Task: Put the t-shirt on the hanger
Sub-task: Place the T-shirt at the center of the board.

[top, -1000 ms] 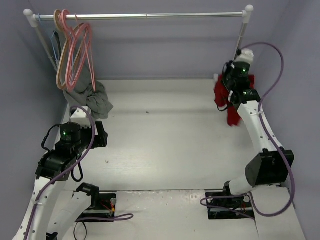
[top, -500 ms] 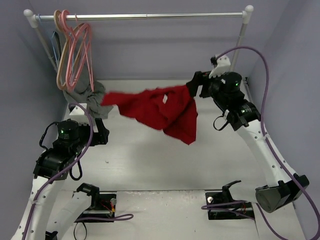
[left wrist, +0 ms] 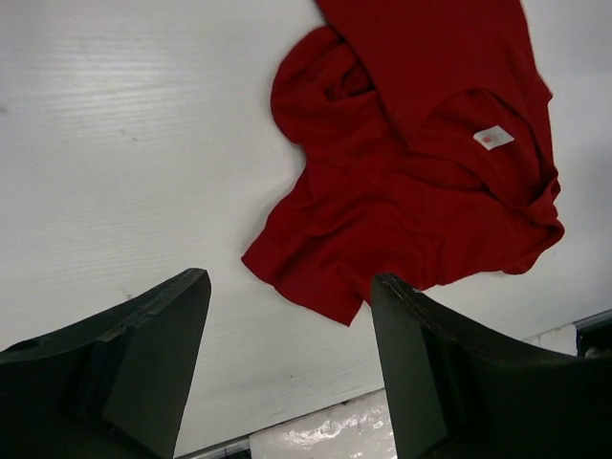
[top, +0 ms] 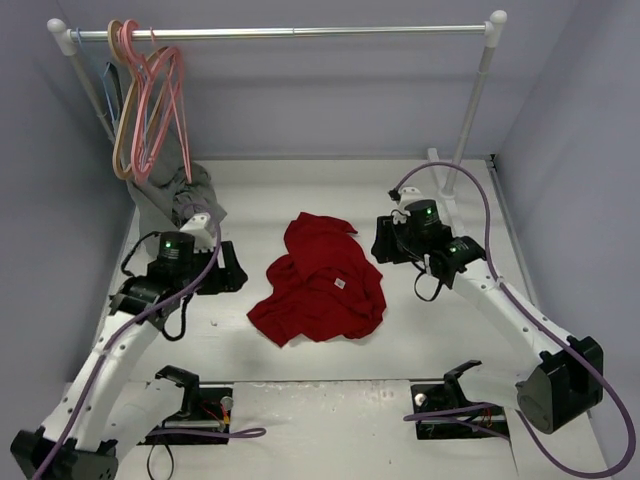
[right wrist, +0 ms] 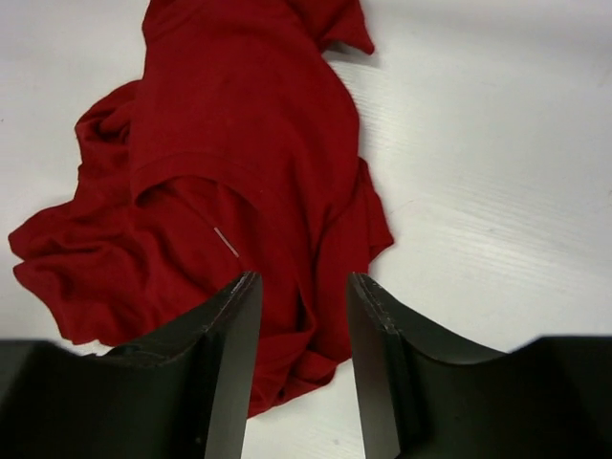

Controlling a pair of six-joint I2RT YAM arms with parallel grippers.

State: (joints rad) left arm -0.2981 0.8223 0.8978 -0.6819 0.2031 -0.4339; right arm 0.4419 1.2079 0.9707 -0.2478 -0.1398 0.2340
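The deep-red t-shirt (top: 320, 282) lies crumpled on the white table's middle, its small white neck label (top: 339, 284) facing up. It also shows in the left wrist view (left wrist: 411, 182) and the right wrist view (right wrist: 229, 163). My left gripper (top: 230, 270) is open and empty just left of the shirt; the jaws (left wrist: 287, 335) frame its lower-left hem. My right gripper (top: 384, 240) is open just right of the shirt, its jaws (right wrist: 301, 325) above the shirt's edge and holding nothing. The pale-pink wire hanger (top: 160, 105) hangs on the rail at the upper left.
A tan hanger (top: 121, 110) hangs beside the pink one. A bluish hanger (top: 110, 85) carries a grey garment (top: 185, 195) that droops to the table's back-left corner. The silver rail (top: 300, 32) spans the back on two posts. Purple-grey walls close three sides.
The right arm swung the shirt from the back right across the table and let it go; it now lies in the middle. Both grippers have moved in beside it.
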